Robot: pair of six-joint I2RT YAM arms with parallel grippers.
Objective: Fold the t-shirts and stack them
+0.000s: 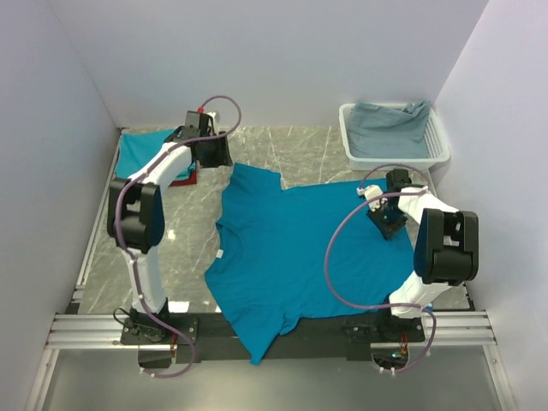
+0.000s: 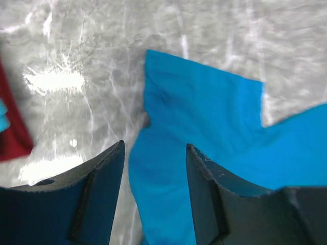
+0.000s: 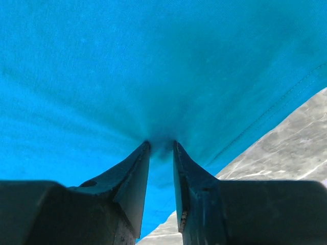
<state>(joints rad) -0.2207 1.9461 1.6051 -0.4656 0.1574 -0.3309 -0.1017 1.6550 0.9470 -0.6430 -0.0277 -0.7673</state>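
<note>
Right claw [image 3: 161, 145] slightly open just over teal t-shirt [image 1: 300, 257], collar pointing left.

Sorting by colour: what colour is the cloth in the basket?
Dusty grey-blue cloth, best in top external view.

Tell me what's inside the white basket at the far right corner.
A crumpled grey-blue cloth fills most of the basket. Anything lying beneath that cloth is covered and cannot be seen.

Large teal t-shirt [image 1: 291, 257]: spread open, mostly flat, centre of frame; neck with white label [image 1: 221, 254] facing left; one sleeve toward top, other at lower centre. Folded teal t-shirt [image 1: 139, 152]: upper left, overlapping dark red folded t-shirt [image 1: 185, 178].
</note>
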